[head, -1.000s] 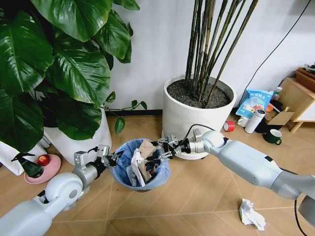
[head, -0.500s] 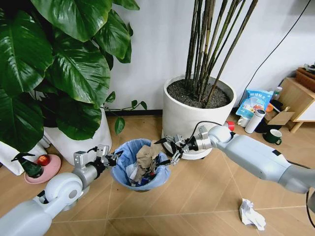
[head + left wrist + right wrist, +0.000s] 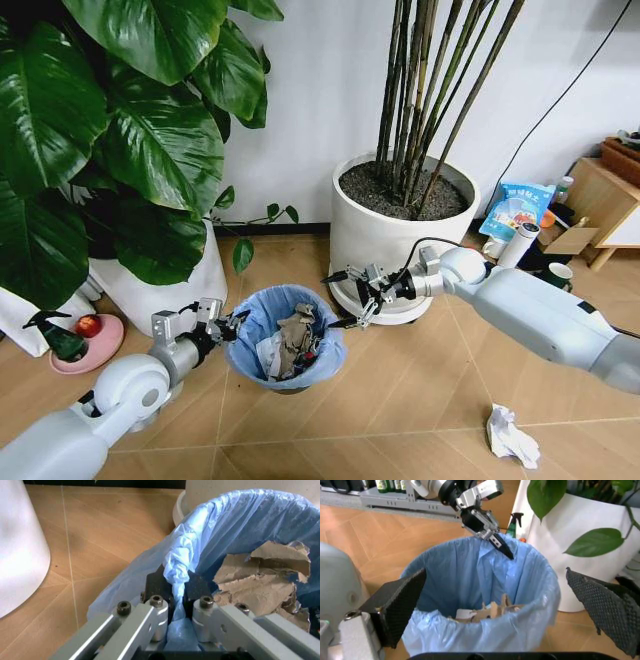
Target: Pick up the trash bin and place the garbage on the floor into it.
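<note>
- Trash bin [image 3: 285, 345]: I see the small round bin, lined with a crinkled light-blue bag [image 3: 485, 603] folded over its rim, on the wooden floor [image 3: 400, 400] between my two arms, in front of the two white plant pots.
- Contents: a torn grey-brown wrapper [image 3: 297, 330] lies on top, with white paper beside it; in the left wrist view the same brown piece [image 3: 260, 581] lies just inside the liner.
- Left gripper [image 3: 228, 325]: at the bin's left rim, jaws clamped together on the rim with a fold of the blue bag pinched between them [image 3: 177, 592]; in the right wrist view it grips the far rim.
- Right gripper [image 3: 352, 297]: empty, just right of the bin's rim and slightly above it, in front of the bamboo pot [image 3: 400, 230]; its black mesh pads [image 3: 400, 603] stand wide apart.
- Remaining garbage: a crumpled white paper wad [image 3: 512, 437] lies on the floor to my right, well apart from the bin.
- Surroundings: a large-leafed plant [image 3: 110, 130] in a white pot [image 3: 165, 285] stands behind my left arm.
</note>
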You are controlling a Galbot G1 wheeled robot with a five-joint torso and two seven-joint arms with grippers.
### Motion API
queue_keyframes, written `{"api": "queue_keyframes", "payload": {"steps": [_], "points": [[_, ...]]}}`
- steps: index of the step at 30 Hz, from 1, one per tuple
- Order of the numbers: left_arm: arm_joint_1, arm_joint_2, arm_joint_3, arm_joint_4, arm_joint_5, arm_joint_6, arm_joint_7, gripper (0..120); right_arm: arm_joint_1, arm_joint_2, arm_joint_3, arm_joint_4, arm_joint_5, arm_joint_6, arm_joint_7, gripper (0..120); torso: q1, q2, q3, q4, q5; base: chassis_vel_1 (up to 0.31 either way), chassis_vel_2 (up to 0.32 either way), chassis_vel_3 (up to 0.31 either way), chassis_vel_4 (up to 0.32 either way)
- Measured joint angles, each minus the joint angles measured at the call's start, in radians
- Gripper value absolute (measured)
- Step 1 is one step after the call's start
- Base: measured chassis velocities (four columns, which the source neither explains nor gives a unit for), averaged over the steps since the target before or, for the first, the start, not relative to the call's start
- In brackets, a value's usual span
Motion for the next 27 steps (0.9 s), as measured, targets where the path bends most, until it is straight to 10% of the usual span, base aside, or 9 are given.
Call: {"api": "queue_keyframes", "payload": {"steps": [14, 27], "points": [[-0.002, -0.007, -0.016, 0.001, -0.002, 0.001, -0.007, 1, -0.432, -0.296, 0.259, 0.247, 0.22, -0.016, 0.301, 100, 0.0, 0.0, 0.0, -0.0005, 0.0005, 0.0, 0.0, 0.0, 0.0], [0.0, -0.01, -0.05, 0.011, 0.001, 0.0, -0.01, 1, -0.86, -0.341, 0.518, 0.386, 0.235, 0.027, 0.615, 100, 0.0, 0.0, 0.0, 0.0001, -0.0002, 0.0, 0.0, 0.0, 0.0]]}}
